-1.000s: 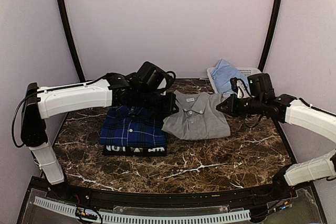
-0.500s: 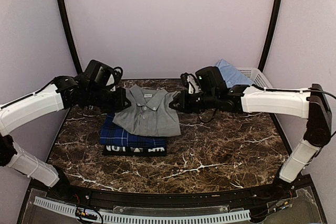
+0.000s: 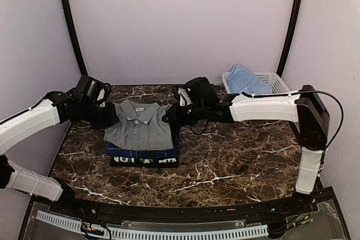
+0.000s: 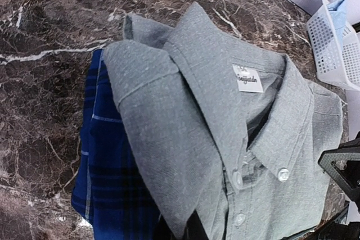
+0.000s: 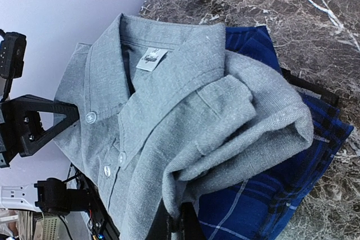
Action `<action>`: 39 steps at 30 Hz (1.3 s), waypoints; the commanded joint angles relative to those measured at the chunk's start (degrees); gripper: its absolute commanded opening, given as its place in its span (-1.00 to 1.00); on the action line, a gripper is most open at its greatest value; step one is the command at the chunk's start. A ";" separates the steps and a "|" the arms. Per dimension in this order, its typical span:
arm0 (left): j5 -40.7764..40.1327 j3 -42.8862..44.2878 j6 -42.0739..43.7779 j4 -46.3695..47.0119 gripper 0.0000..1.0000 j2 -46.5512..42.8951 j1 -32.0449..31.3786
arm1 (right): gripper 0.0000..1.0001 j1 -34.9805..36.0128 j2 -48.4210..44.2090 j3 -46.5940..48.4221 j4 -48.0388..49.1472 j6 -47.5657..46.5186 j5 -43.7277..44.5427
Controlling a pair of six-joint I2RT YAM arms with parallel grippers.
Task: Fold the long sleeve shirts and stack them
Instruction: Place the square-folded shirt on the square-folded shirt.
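Observation:
The folded grey shirt point(image 3: 139, 125) is held up over the folded navy plaid shirt point(image 3: 143, 154), and a black garment with white lettering shows beneath the plaid one at the front. My left gripper point(image 3: 111, 117) is shut on the grey shirt's left edge point(image 4: 185, 217). My right gripper point(image 3: 171, 115) is shut on its right edge point(image 5: 185, 206). The plaid shirt shows under the grey one in the left wrist view point(image 4: 107, 178) and the right wrist view point(image 5: 270, 195). The light blue shirt point(image 3: 244, 80) sits in the basket at the back right.
The white lattice basket point(image 3: 273, 82) stands at the back right corner; it also shows in the left wrist view point(image 4: 334, 49). The dark marble table point(image 3: 236, 161) spreads to the right and front of the stack. The left arm's gripper shows in the right wrist view point(image 5: 34, 125).
Both grippers carried the grey shirt leftward from beside the plaid shirt and now hold it up over the plaid shirt.

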 commanded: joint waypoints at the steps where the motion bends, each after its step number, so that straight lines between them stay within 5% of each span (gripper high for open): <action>1: -0.96 -4.21 0.24 1.64 -0.98 0.62 1.37 | -1.00 0.04 1.97 -1.41 3.78 0.16 -0.84; 12: -7.42 -8.96 -0.62 2.80 -0.37 3.25 2.07 | -0.28 -1.43 -0.65 -7.62 -0.38 -3.54 2.60; 27: -11.84 0.34 2.30 -5.47 -0.14 -3.23 1.53 | -0.24 2.77 -9.27 -7.52 -10.23 -8.48 14.86; 31: -9.34 4.06 1.81 -5.16 0.05 -2.90 -2.13 | -0.07 2.29 -12.56 -10.28 -10.35 -8.55 17.62; 39: -7.83 12.78 -0.05 0.21 0.45 7.17 -15.42 | 0.59 -1.84 -22.55 -17.72 -10.85 -7.93 21.64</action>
